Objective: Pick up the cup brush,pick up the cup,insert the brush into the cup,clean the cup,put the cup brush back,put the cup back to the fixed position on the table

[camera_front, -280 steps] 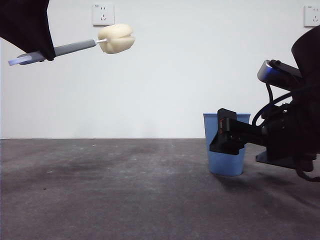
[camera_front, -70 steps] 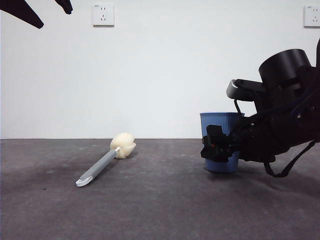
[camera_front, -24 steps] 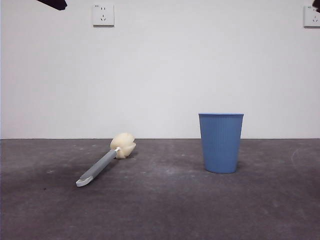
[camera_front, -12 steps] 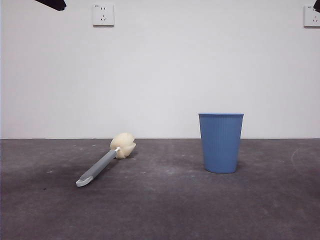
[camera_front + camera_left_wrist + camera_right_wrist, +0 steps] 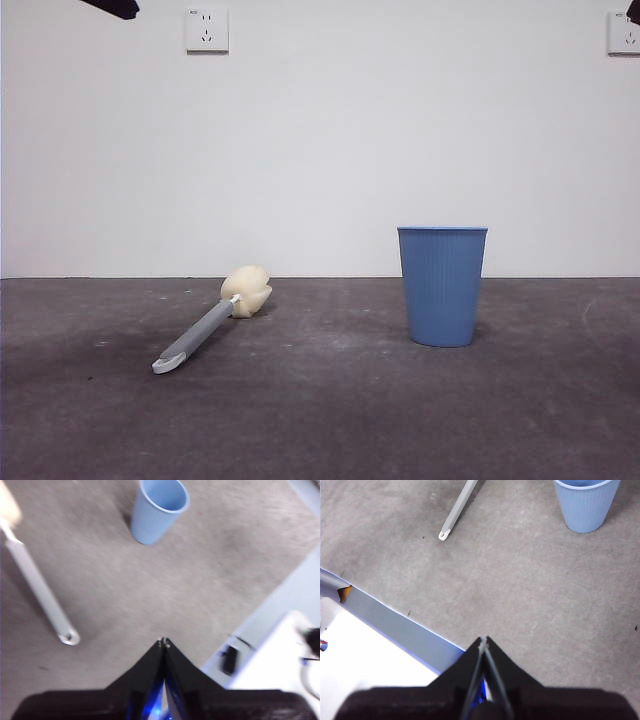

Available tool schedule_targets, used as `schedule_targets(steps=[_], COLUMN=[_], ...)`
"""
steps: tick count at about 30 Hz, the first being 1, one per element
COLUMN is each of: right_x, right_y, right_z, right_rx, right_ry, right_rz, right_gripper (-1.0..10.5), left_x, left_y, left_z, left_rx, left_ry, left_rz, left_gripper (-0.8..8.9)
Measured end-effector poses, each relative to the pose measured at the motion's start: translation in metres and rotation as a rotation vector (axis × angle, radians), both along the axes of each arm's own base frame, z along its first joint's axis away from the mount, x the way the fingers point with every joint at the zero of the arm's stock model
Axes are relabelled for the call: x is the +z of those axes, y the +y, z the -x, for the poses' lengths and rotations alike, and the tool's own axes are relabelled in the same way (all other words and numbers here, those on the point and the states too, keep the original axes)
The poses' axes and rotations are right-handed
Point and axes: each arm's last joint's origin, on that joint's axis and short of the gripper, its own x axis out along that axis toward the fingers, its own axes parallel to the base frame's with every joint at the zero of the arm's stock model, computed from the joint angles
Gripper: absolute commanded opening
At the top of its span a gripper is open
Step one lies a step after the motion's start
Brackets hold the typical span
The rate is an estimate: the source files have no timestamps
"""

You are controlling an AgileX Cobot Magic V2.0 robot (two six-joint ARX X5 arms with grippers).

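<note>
Both arms raised high, the left still moving, the right at rest; left gripper (image 5: 163, 641) jaws pressed together, right gripper (image 5: 483, 639) jaws likewise closed, both empty.

My front camera sits low, facing level across the table (image 5: 320, 420) toward a wall. My two wrist cameras look down from high above it. All three share the cup (image 5: 442, 286) and cup brush (image 5: 212, 319).

We see the dark grey table (image 5: 330, 420), matte and scuffed. On it the cup brush (image 5: 210, 325) lies flat. The cup (image 5: 442, 286) stands upright, well apart from it.
</note>
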Motion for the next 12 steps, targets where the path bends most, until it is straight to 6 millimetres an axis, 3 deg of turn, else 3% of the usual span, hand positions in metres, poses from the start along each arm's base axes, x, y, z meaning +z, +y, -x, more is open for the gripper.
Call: schedule_targets(steps=[2, 8, 12], right_x=[0.0, 0.0, 0.0], right_y=[0.0, 0.0, 0.0], right_z=[0.0, 0.0, 0.0], right_rx=[0.0, 0.0, 0.0], right_ry=[0.0, 0.001, 0.0], right_rz=[0.0, 0.0, 0.0], right_gripper=[0.0, 0.0, 0.0], left_x=[0.006, 0.05, 0.049], left_y=[0.005, 0.032, 0.054], left_z=[0.0, 0.013, 0.029], left_rx=[0.032, 0.11, 0.225], left_ry=[-0.097, -0.603, -0.813], left_rz=[-0.018, 0.056, 0.068], left_gripper=[-0.04, -0.04, -0.04])
